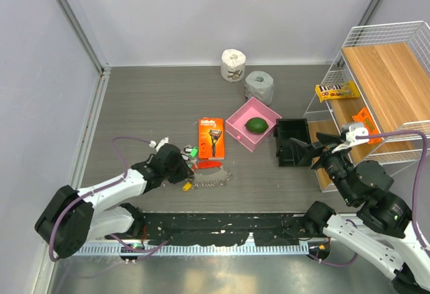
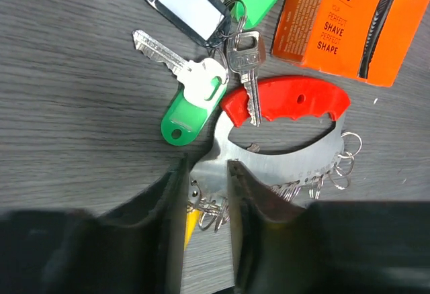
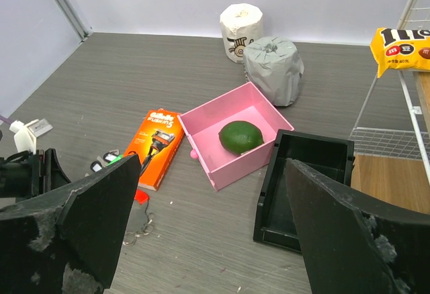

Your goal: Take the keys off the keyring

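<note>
Left hand (image 2: 205,168): mostly closed, low over the grey wood-grain worktop (image 2: 67,106) near the orange cardboard razor box (image 2: 349,19), on the side toward the arm bases. Its two dark fingers (image 2: 161,227) stand either side of the end of the keyring's metal band. I cannot tell whether the pads are pressing on the band.
Right hand (image 3: 211,230): spread wide and holding nothing, well to the right of the razor box.
Keyring (image 2: 289,99): a red plastic grip on a curved silvery metal band hung with small wire rings. It lies flat, just beside the razor box on the box's near side.
Keys (image 2: 243,56): small silver metal keys bunched just left of the razor box. One lies across the red grip, and another carries a green plastic tag (image 2: 188,116). A black-framed white tag (image 2: 185,2) sits further out. All appear to be loose, off the keyring's rings.
Step in hand: judged as pinning the keyring by the end of its band so it cannot slide.
Next move: likely a firm pinch on the band. The right hand would then have to cross to the razor box and take one key by its bow. That calls for a narrow, exact grip, as the keys overlap.
</note>
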You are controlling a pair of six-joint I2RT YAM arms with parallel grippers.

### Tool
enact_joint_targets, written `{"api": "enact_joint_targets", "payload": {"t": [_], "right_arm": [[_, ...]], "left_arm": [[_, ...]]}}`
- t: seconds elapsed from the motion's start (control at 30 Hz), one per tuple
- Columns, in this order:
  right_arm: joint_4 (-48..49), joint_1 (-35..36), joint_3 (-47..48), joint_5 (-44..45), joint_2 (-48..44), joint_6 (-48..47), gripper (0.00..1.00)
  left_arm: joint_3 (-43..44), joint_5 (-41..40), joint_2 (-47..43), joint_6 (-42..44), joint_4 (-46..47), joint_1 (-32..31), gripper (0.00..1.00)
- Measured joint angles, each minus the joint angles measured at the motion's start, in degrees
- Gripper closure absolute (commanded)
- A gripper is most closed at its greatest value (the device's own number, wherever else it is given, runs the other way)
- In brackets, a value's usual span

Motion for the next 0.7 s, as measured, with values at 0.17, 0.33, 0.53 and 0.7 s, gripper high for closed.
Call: {"api": "enact_joint_targets", "payload": {"t": [0.17,0.33,0.53,0.7], "right_arm": [[0.0,0.0,0.0,0.0,-0.2,0.0,0.04],[0.2,0.0,-0.1,-1.4,-0.1,0.5,0.05],[2.2,0.0,-2.2,-6.7,3.1,2.1,0.05],[2.7,0.0,-3.3,-11.0,7.4,3.4,0.04]], "left_arm": [[-1.1,3.5,1.4,0.5,4.0,0.0,1.00],[0.6,8.5,1.5,4.0,5.7,-2.1,1.00],[7.2,8.9,-2.3,9.6,3.5,-7.3,0.96],[11.4,3.4,-6.3,14.1,-3.3,-8.3,0.42]]}}
